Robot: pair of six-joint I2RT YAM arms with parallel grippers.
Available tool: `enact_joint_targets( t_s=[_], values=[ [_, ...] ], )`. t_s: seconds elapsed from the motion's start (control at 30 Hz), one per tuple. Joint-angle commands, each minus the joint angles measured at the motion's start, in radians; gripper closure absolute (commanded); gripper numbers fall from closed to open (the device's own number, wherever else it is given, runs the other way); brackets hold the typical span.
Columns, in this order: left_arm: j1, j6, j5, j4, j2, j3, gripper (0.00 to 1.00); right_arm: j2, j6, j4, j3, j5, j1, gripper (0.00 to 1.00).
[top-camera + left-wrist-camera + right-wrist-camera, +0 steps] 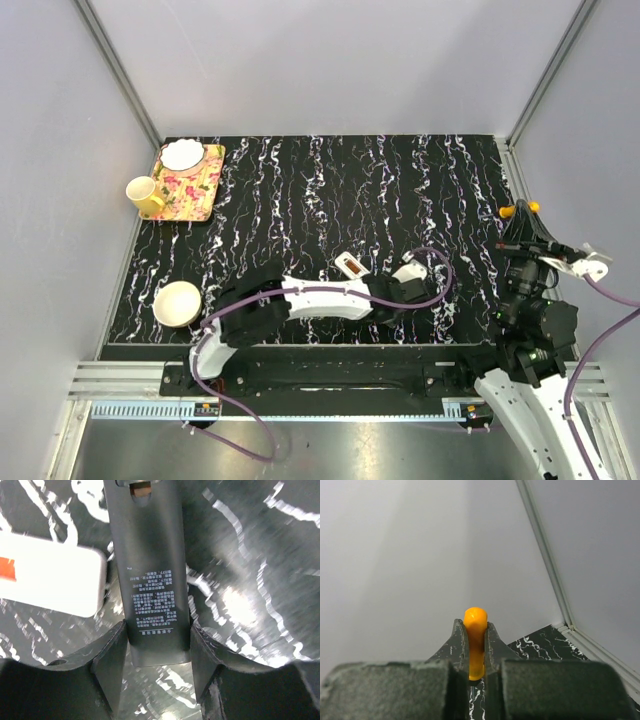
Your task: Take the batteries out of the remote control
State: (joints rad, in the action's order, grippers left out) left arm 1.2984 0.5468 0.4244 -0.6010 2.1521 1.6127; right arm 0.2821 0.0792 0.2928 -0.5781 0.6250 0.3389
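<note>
My left gripper (157, 630) reaches over the middle of the black marbled table (300, 190). Its jaws press on both sides of a dark remote control (150, 555), which lies back up with small white print on it. An orange-brown spot (140, 487) shows through a notch at the remote's far end; the batteries are otherwise hidden. A white oblong thing (50, 580) with a red-orange patch lies just left of the remote, and also shows in the top view (349, 265). My right gripper (475, 625) hovers at the table's right edge, shut on a slim orange stick (475, 650) with a rounded tip.
A floral tray (200, 190) at the back left carries a white bowl (181, 154). A yellow mug (146, 195) stands on the tray. A cream bowl (178, 303) sits near the front left edge. Grey walls enclose the table on three sides.
</note>
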Motion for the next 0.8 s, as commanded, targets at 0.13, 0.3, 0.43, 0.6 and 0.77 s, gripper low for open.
enact_joint_targets(
  t_s=[0.13,0.3,0.43,0.6,0.77],
  values=[
    [0.009,0.030,-0.027,0.174,-0.271,-0.397,1.00,0.086,0.059,0.005,0.007,-0.117,-0.003,1.00],
    [0.010,0.038,0.008,0.165,-0.311,-0.484,1.00,0.108,0.086,0.009,0.020,-0.148,-0.003,1.00],
    [0.004,0.027,0.028,0.148,-0.322,-0.511,1.00,0.127,0.094,0.014,0.026,-0.165,-0.001,1.00],
    [-0.014,-0.001,0.024,0.153,-0.337,-0.519,1.00,0.170,0.087,0.026,0.044,-0.215,-0.001,1.00],
    [-0.031,-0.106,-0.024,0.211,-0.385,-0.565,1.00,0.233,0.019,0.046,0.073,-0.375,-0.003,1.00]
  ],
)
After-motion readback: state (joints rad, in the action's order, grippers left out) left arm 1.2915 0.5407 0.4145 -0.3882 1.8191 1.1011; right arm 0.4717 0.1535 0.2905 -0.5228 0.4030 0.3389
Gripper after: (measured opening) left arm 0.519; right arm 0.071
